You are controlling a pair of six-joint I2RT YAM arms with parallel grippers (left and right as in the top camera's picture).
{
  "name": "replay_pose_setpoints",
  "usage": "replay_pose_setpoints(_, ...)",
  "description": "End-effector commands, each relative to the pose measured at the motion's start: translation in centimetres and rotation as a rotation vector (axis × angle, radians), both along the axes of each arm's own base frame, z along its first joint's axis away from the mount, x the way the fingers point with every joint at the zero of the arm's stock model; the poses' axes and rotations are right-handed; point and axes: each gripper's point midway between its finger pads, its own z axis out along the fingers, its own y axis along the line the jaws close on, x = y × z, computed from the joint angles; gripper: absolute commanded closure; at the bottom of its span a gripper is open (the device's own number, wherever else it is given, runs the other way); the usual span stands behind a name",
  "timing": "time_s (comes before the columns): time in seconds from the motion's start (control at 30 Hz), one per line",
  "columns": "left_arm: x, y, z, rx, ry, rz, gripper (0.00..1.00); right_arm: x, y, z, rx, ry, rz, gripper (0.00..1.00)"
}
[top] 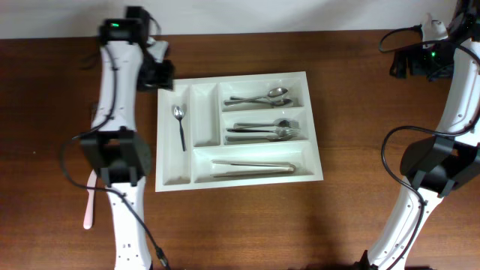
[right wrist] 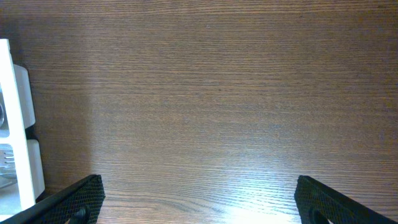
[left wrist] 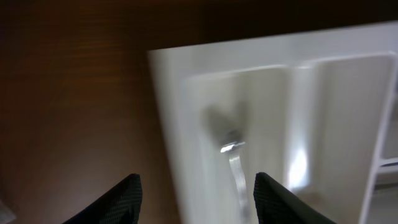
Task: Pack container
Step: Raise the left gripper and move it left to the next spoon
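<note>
The white cutlery tray lies in the middle of the wooden table. Its leftmost narrow compartment holds one spoon, and the narrow one beside it is empty. The three long compartments hold spoons, forks and long metal pieces. My left gripper hangs over the tray's far left corner, open and empty. In the blurred left wrist view its fingers frame the tray's edge and the spoon. My right gripper is at the far right, open and empty above bare wood.
A pink utensil lies on the table at the left, partly hidden behind the left arm's base. The tray's right edge shows at the left border of the right wrist view. Cables hang at the far right arm.
</note>
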Motion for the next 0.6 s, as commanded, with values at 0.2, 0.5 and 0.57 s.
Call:
replay_pose_setpoints(0.2, -3.6, 11.6, 6.5, 0.127, -0.049, 0.222, 0.36, -0.2, -0.2, 0.6, -0.005, -0.010, -0.007, 0.01)
replay_pose_setpoints(0.5, -4.9, 16.1, 6.1, 0.147, -0.030, 0.243, 0.31, -0.2, -0.2, 0.6, -0.005, -0.010, -0.007, 0.01)
replay_pose_setpoints(0.57, -5.2, 16.8, 5.6, 0.160, -0.014, 0.255, 0.31, -0.2, -0.2, 0.6, -0.005, -0.010, -0.007, 0.01)
